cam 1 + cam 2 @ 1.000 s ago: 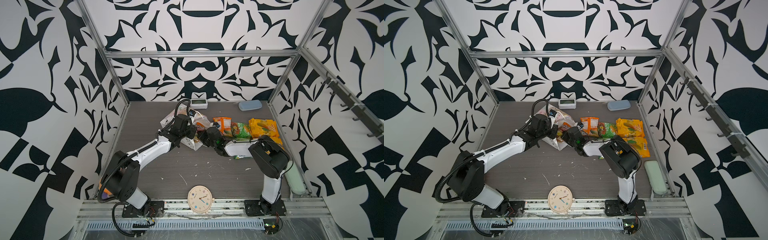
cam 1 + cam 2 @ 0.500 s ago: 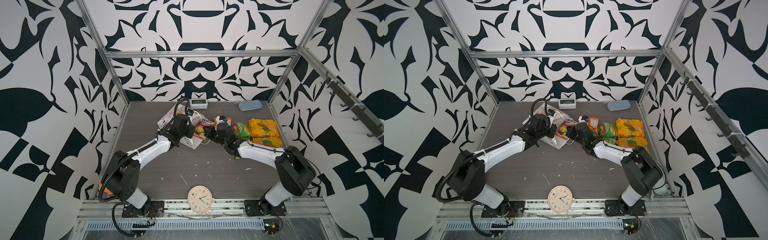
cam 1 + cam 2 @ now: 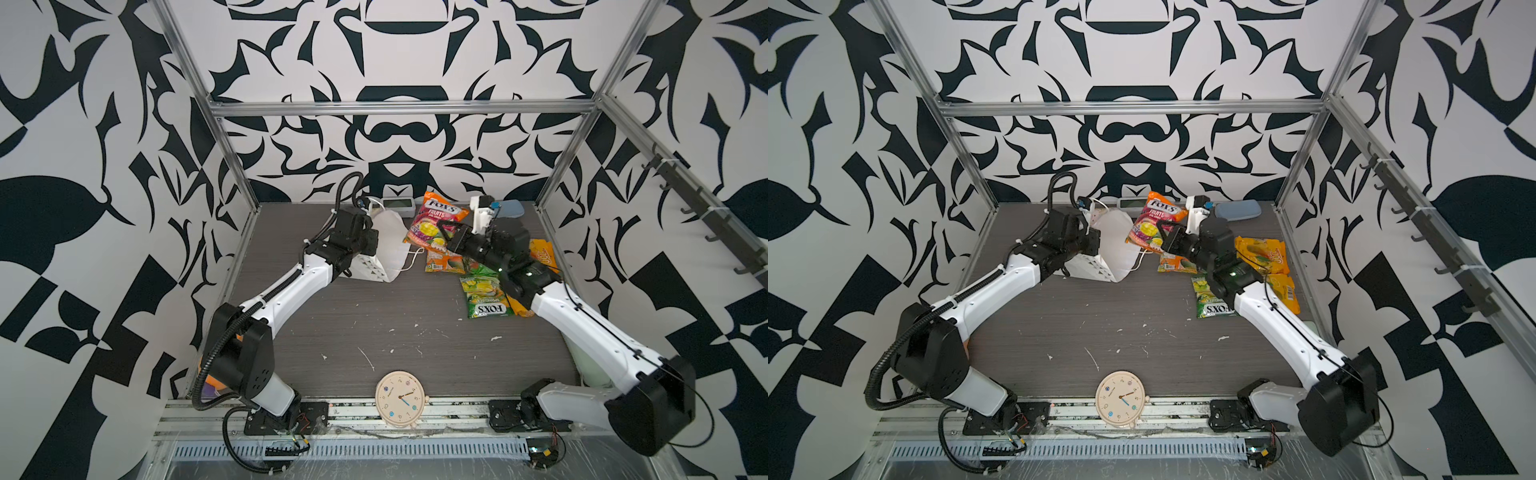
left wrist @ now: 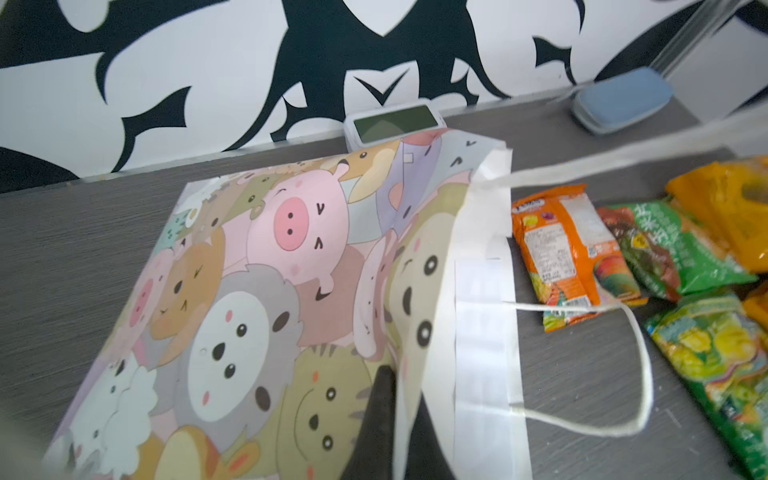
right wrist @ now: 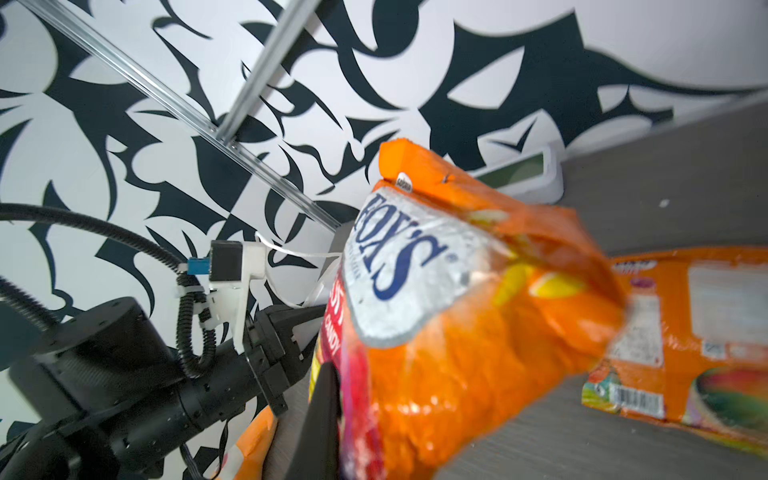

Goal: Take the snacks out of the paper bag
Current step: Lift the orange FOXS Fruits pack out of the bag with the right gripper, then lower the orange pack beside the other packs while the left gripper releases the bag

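**Orange FOX'S packet held up beside the bag**

The right hand [image 3: 448, 237] pinches the orange FOX'S packet [image 3: 435, 218] near its lower edge and holds it above the surface [image 3: 374, 324]. The packet is at 3 o'clock from the paper bag [image 3: 390, 245]. The left hand [image 4: 397, 415] pinches the bag's rim. The bag lies tipped over near 12 o'clock. Other packets [image 3: 484, 297] lie at 2 o'clock.

White links [image 3: 291, 286], black joints [image 3: 245, 357], corrugated black cable [image 5: 185, 328].
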Robot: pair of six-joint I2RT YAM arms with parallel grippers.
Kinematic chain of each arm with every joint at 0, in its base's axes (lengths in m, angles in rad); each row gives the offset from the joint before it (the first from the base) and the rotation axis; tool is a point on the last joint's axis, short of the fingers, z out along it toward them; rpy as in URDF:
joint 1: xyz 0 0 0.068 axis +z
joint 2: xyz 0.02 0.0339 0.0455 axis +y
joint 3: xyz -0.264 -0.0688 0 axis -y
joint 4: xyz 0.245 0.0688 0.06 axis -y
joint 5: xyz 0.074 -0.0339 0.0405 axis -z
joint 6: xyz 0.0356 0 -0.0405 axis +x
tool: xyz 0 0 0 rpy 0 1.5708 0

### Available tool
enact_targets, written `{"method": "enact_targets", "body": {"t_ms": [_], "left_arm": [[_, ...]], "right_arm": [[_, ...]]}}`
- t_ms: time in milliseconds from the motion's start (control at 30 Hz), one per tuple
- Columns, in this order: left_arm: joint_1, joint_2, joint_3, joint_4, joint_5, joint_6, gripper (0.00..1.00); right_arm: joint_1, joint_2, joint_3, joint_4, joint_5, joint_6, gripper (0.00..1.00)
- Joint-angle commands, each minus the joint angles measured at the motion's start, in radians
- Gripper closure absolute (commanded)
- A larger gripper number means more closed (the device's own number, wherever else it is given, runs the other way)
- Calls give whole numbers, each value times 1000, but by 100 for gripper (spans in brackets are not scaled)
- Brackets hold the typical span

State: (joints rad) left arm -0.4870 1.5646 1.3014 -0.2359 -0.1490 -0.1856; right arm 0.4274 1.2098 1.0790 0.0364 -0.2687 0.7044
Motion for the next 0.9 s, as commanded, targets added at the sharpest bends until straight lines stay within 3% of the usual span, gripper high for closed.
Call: {"method": "enact_targets", "body": {"t_ms": [0,67,167,233,300,533,867], "left_arm": [[48,6,118,-163,155,-132,100],[76,-2,188,-239,225,-195,100],[154,-30,211,-267,390,-298,100],[223,-46,200,-248,546,-386,100],[270,-61,173,-229,627,-485,100],[289,-34,52,-132,729,-601,100],[277,-46,-83,48,669,-704,100]], "right_arm": [[-45,-53,112,-119,-58,-130,100],[-103,-31,155,-226,-102,-181,100],[-181,43,221,-415,-287,-318,100],[-182,77,261,-579,-292,-441,100],[-181,84,254,-669,-263,-501,100],[-182,92,138,-688,-248,-530,100],[-181,216,-42,-523,-247,-506,100]]}}
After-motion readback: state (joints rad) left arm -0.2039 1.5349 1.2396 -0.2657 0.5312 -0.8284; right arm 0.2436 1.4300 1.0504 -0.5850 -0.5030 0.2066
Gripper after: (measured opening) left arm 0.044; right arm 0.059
